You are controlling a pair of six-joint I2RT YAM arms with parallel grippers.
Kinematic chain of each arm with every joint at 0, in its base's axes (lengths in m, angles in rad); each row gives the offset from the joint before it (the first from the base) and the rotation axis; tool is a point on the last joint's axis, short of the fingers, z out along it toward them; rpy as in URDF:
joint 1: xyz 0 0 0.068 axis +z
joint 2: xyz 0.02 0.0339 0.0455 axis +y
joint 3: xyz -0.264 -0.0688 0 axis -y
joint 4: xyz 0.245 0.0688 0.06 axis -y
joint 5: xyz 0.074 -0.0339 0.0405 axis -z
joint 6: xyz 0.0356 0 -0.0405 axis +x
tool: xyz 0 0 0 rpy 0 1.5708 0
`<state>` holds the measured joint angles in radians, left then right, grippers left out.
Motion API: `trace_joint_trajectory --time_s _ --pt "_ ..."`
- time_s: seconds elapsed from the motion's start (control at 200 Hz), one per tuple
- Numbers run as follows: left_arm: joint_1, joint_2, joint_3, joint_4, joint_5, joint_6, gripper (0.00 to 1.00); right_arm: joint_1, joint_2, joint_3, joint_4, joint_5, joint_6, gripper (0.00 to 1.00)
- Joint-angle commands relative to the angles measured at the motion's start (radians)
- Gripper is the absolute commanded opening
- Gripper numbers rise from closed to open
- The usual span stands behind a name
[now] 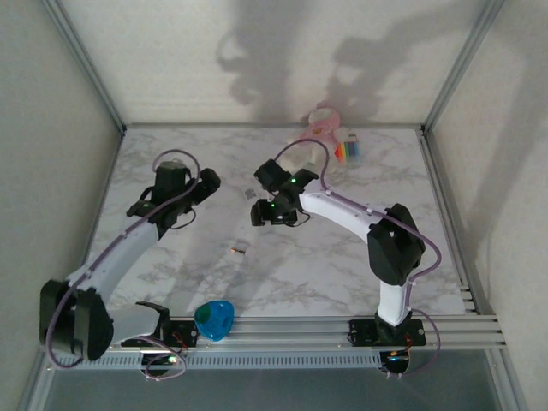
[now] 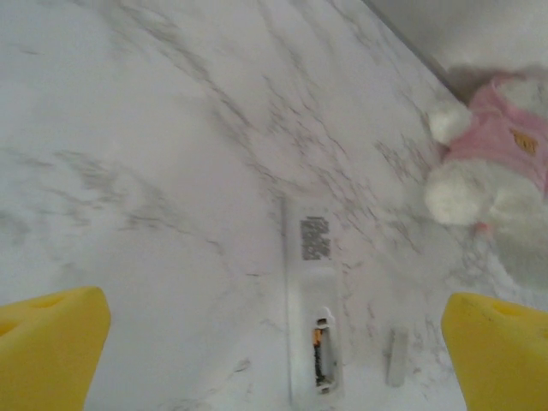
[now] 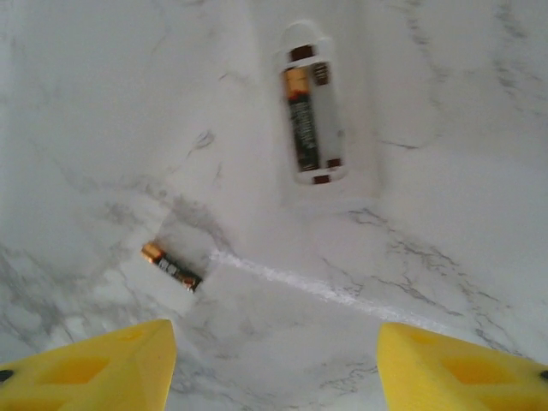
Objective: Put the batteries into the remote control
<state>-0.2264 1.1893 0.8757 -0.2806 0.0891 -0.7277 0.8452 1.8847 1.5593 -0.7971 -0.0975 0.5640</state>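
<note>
Face-down remote control (image 2: 310, 287) on the marble desk (image 1: 325, 265), its battery compartment (image 3: 318, 128) uncovered and half loaded.
One dark battery (image 3: 299, 120) with an orange end lies in the compartment's left slot as the right wrist camera sees it; the slot beside it is unfilled. A second battery (image 3: 171, 266) lies loose on the desk, apart from the remote control and nearer the right fingers (image 3: 111, 368), which are spread with nothing between them. The left fingers (image 2: 47, 351) are released wide above the remote control, touching nothing. A narrow grey strip (image 2: 397, 356) lies just beside it, and a pink-and-white plush toy (image 2: 492, 163) sits further off.
</note>
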Motion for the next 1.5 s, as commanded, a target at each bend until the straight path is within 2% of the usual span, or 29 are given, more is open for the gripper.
trace_joint_trajectory --time_s 0.0,0.185,0.466,0.686,0.891,1.107,1.232,1.497 --pt "0.026 -0.119 -0.054 -0.129 -0.131 -0.063 1.00 0.053 0.065 0.085 -0.067 0.035 -0.164 0.65" --pt "0.047 -0.276 -0.127 -0.181 -0.155 -0.085 1.00 0.132 0.174 0.189 -0.127 0.044 -0.204 0.70" --pt "0.060 -0.324 -0.162 -0.205 -0.135 -0.080 1.00 0.229 0.268 0.211 -0.164 0.095 -0.225 0.66" --pt "0.064 -0.315 -0.174 -0.197 -0.113 -0.055 1.00 0.236 0.309 0.277 -0.166 0.045 -0.140 0.67" --pt "0.071 -0.313 -0.184 -0.188 -0.096 -0.041 1.00 0.250 0.346 0.260 -0.204 0.122 -0.145 0.67" --pt "0.076 -0.303 -0.190 -0.170 -0.071 -0.035 1.00 0.246 0.361 0.231 -0.218 0.217 -0.131 0.62" --pt "0.076 -0.295 -0.200 -0.153 -0.047 -0.029 0.99 0.228 0.356 0.209 -0.203 0.247 -0.098 0.56" --pt "0.076 -0.296 -0.241 -0.104 0.013 -0.017 0.94 0.180 0.344 0.196 -0.155 0.268 -0.057 0.55"
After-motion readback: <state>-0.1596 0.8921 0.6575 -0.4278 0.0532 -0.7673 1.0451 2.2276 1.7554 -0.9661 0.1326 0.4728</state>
